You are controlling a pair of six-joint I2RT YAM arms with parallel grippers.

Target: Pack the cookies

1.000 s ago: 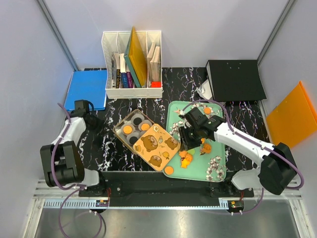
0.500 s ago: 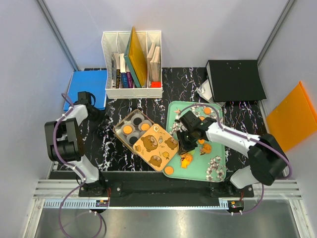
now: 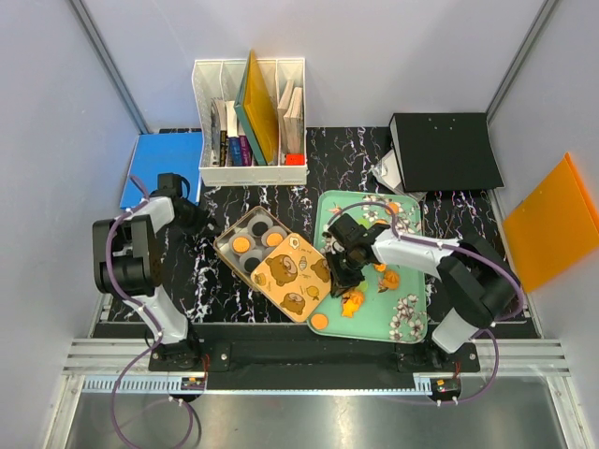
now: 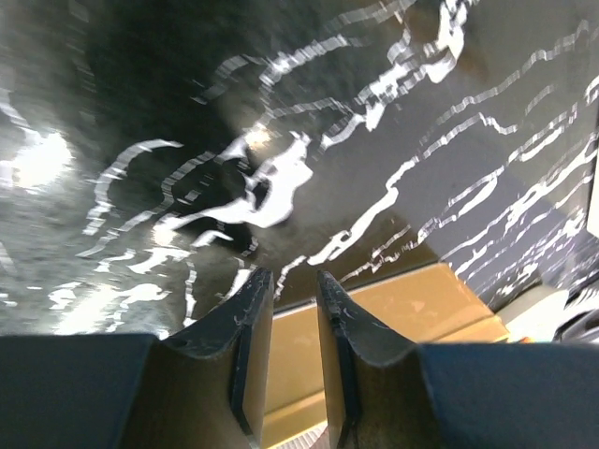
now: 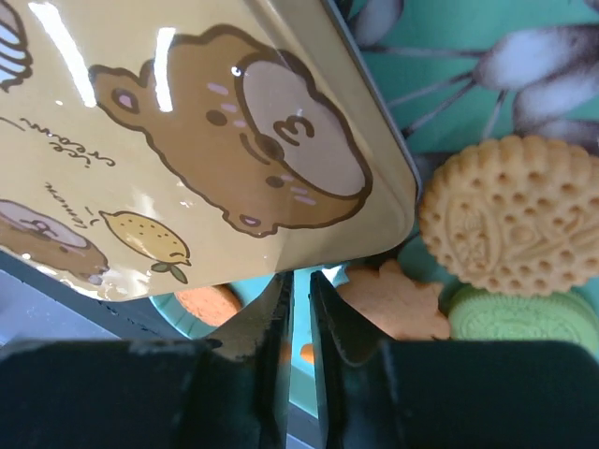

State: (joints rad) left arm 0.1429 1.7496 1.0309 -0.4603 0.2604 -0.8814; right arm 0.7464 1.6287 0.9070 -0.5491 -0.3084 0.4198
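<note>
Cookies lie on the mint-green tray: an orange cluster and one orange disc at its near-left corner. Two orange cookies sit in the open tin. Its bear-print lid leans beside it. My right gripper hangs at the tray's left edge. In the right wrist view its jaws stand a thin slit apart, tips at the edge of the lid, beside an orange cookie and a round beige one. My left gripper is just left of the tin, jaws apart and empty before the tin's tan wall.
A white file organizer stands at the back, with a blue folder to its left. A black binder lies at the back right and an orange folder at the far right. The table top is black marble.
The left arm has swung from the table's left side toward the tin. The right gripper has moved left to the lid's edge and its jaws have narrowed.
</note>
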